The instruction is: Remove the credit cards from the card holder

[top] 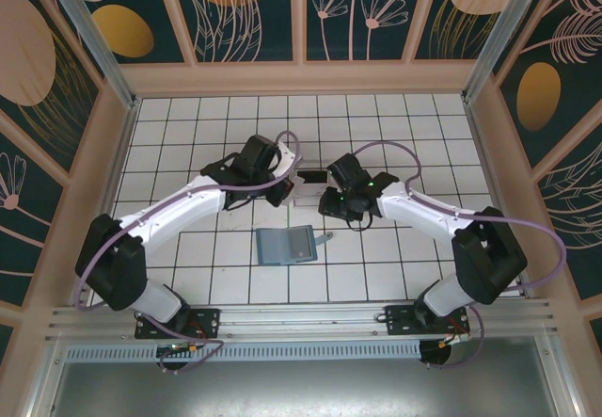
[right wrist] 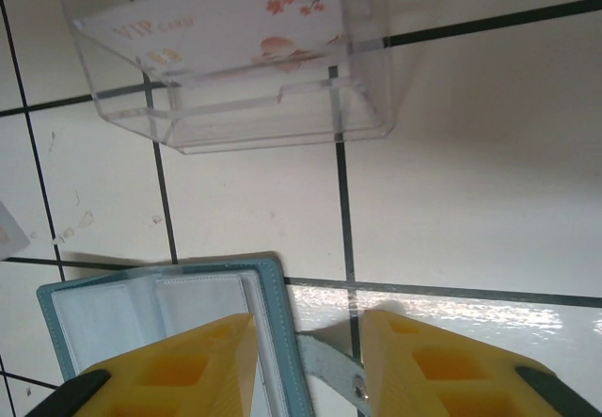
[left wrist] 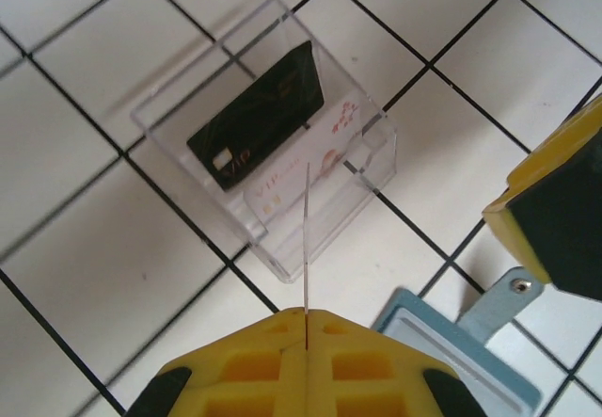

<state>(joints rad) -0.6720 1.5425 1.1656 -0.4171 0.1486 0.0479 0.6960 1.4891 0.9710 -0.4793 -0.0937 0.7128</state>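
The teal card holder (top: 285, 246) lies open on the tiled floor, grey-blue inside up, with its strap tab (right wrist: 331, 365) sticking out to the right. My left gripper (left wrist: 306, 315) is shut on a thin credit card (left wrist: 307, 238), seen edge-on, held over the near corner of a clear plastic tray (left wrist: 372, 168). A black card (left wrist: 259, 116) and a white VIP card (left wrist: 315, 158) stand in that tray. My right gripper (right wrist: 308, 342) is open by the clear tray's front right corner, with nothing between its fingers.
The clear tray (top: 308, 184) sits between the two wrists, one tile beyond the card holder. One yellow finger of the right gripper (left wrist: 555, 219) hangs close to the right of the left gripper. Wooden walls ring the tiled floor (top: 188, 135).
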